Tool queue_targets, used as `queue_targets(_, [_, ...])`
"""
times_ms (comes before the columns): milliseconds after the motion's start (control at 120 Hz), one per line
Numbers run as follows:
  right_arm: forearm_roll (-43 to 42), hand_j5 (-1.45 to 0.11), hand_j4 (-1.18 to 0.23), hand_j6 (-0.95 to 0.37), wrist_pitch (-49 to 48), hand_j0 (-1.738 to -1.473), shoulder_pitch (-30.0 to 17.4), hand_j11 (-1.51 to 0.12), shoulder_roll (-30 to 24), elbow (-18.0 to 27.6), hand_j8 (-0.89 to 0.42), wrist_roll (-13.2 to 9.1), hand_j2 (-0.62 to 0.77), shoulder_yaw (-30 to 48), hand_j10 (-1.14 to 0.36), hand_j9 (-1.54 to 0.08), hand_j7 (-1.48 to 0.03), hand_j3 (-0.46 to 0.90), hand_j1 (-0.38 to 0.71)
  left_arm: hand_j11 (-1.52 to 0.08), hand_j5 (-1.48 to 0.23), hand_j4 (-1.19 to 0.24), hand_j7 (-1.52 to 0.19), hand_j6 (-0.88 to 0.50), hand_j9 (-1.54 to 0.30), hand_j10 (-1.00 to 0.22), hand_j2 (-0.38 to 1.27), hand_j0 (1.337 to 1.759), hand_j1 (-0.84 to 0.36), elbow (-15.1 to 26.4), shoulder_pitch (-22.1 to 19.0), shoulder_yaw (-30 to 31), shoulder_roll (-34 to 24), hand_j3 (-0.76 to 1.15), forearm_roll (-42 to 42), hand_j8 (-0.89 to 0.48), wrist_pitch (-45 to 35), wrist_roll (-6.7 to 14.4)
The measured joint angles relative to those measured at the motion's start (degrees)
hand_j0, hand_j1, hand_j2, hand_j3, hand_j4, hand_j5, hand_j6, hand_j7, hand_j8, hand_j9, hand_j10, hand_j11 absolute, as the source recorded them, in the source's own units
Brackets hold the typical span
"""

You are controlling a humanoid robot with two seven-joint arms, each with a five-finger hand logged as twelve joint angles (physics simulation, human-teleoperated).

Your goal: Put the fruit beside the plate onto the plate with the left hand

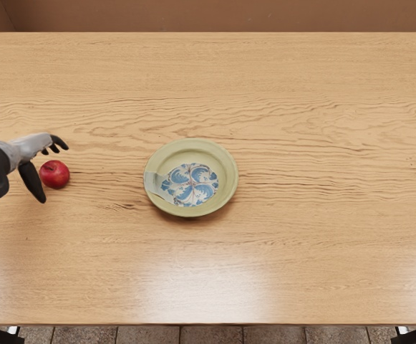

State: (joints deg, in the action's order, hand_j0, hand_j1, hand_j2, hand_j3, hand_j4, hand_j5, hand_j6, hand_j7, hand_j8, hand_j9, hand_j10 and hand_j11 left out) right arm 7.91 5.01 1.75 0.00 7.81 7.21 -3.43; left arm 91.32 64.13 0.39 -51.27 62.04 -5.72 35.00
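Pale wooden table (301, 272) bearing a round pale-green ceramic plate with a blue floral centre (193, 147). Small red apple (54, 174) lies on the wood well left of it, just beside the grey-and-black left hand (28, 156), whose fingers are spread and grip nothing.

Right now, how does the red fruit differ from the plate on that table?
The apple is plain red; the plate is pale green with a blue pattern inside. The apple is small and round; the plate is flat and much wider. The apple lies right beside the open left hand; the plate sits apart, nothing on it. Both rest on the wooden table.
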Motion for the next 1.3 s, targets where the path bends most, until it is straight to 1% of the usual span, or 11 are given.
queue_targets(217, [0.0, -0.05, -0.04, -0.04, 0.0, -1.658, 0.0, -0.05, 0.0, 0.0, -0.04, 0.0, -0.01, 0.0, -0.04, -0.05, -0.05, 0.00, -0.31, -0.33, -0.33, -0.26, -0.33, -0.26, -0.33, -0.26, 0.06, 1.658, 0.05, -2.6, 0.4, 0.5, 3.2, 0.00, -0.2, -0.26, -0.1, 0.0])
queue_targets(317, [0.0, -0.05, -0.04, -0.04, 0.0, -1.658, 0.0, -0.05, 0.0, 0.0, -0.04, 0.0, -0.01, 0.0, -0.04, -0.05, -0.05, 0.00, -0.31, -0.34, -0.34, -0.27, -0.34, -0.27, -0.34, -0.27, 0.06, 1.658, 0.04, -3.9, 0.4, 0.6, 3.6, 0.00, 0.0, -0.27, -0.3, 0.0])
queue_targets(525, [0.0, -0.05, -0.04, -0.04, 0.0, -1.658, 0.1, -0.05, 0.0, 0.0, -0.04, 0.0, -0.01, 0.0, -0.04, -0.05, -0.05, 0.00, -0.31, -0.37, -0.37, -0.29, -0.37, -0.29, -0.37, -0.29, 0.06, 1.658, 0.01, -6.5, -0.2, 0.6, 4.4, 0.00, 0.5, -0.29, -0.4, 0.0])
queue_targets(625, [0.0, -0.05, -0.04, -0.04, 0.0, -1.658, 0.1, -0.05, 0.0, 0.0, -0.04, 0.0, -0.01, 0.0, -0.04, -0.05, -0.05, 0.00, -0.31, -0.39, -0.39, -0.31, -0.39, -0.31, -0.39, -0.30, 0.06, 1.658, -0.01, -8.2, -1.1, 0.6, 6.8, 0.00, 0.6, -0.31, -0.4, 0.0])
queue_targets(708, [0.0, -0.05, -0.04, -0.04, 0.0, -1.658, 0.1, -0.05, 0.0, 0.0, -0.04, 0.0, -0.01, 0.0, -0.04, -0.05, -0.05, 0.00, -0.31, -0.40, -0.40, -0.31, -0.40, -0.31, -0.40, -0.31, 0.07, 1.658, -0.02, -9.5, -1.2, 0.7, 7.3, 0.00, 0.6, -0.31, -0.4, 0.0])
queue_targets(1200, [0.0, -0.05, -0.04, -0.04, 0.0, -1.658, 0.1, -0.05, 0.0, 0.0, -0.04, 0.0, -0.01, 0.0, -0.04, -0.05, -0.05, 0.00, -0.31, -0.43, -0.43, -0.34, -0.43, -0.34, -0.43, -0.34, 0.07, 1.658, -0.05, -13.1, -2.4, 0.7, 9.4, 0.00, 0.8, -0.34, -0.7, 0.0])
queue_targets(1267, [0.0, -0.05, -0.04, -0.04, 0.0, -1.658, 0.1, -0.05, 0.0, 0.0, -0.04, 0.0, -0.01, 0.0, -0.04, -0.05, -0.05, 0.00, -0.31, -0.45, -0.45, -0.35, -0.45, -0.35, -0.45, -0.35, 0.07, 1.658, -0.06, -13.4, -2.5, 0.7, 9.9, 0.00, 0.8, -0.35, -0.8, 0.0])
queue_targets(1275, [0.0, -0.05, -0.04, -0.04, 0.0, -1.658, 0.1, -0.05, 0.0, 0.0, -0.04, 0.0, -0.01, 0.0, -0.04, -0.05, -0.05, 0.00, -0.31, -0.46, -0.45, -0.36, -0.48, -0.33, -0.46, -0.35, 0.07, 1.658, -0.07, -13.5, -2.6, 0.7, 10.0, 0.00, 0.8, -0.36, -0.8, 0.0])
queue_targets(1283, [0.0, -0.05, -0.04, -0.04, 0.0, -1.658, 0.1, -0.05, 0.0, 0.0, -0.04, 0.0, -0.01, 0.0, -0.04, -0.05, -0.05, 0.00, -0.31, -0.46, -0.45, -0.36, -0.56, -0.28, -0.45, -0.36, 0.07, 1.656, -0.07, -13.5, -2.7, 0.7, 10.1, 0.00, 0.9, -0.35, -0.8, 0.1])
queue_targets(1292, [0.0, -0.05, -0.04, -0.04, 0.0, -1.658, 0.1, -0.05, 0.0, 0.0, -0.04, 0.0, -0.01, 0.0, -0.04, -0.05, -0.05, 0.00, -0.31, -0.46, -0.45, -0.37, -0.65, -0.23, -0.49, -0.36, 0.04, 1.657, -0.08, -13.7, -2.8, 0.7, 10.3, 0.09, 1.0, -0.33, -0.9, 0.2])
queue_targets(1300, [0.0, -0.05, -0.04, -0.04, 0.0, -1.658, 0.1, -0.05, 0.0, 0.0, -0.04, 0.0, -0.01, 0.0, -0.04, -0.05, -0.05, 0.00, -0.31, -0.47, -0.45, -0.38, -0.66, -0.21, -0.56, -0.36, 0.02, 1.659, -0.08, -13.8, -2.8, 0.7, 10.4, 0.16, 1.1, -0.30, -0.9, 0.2])
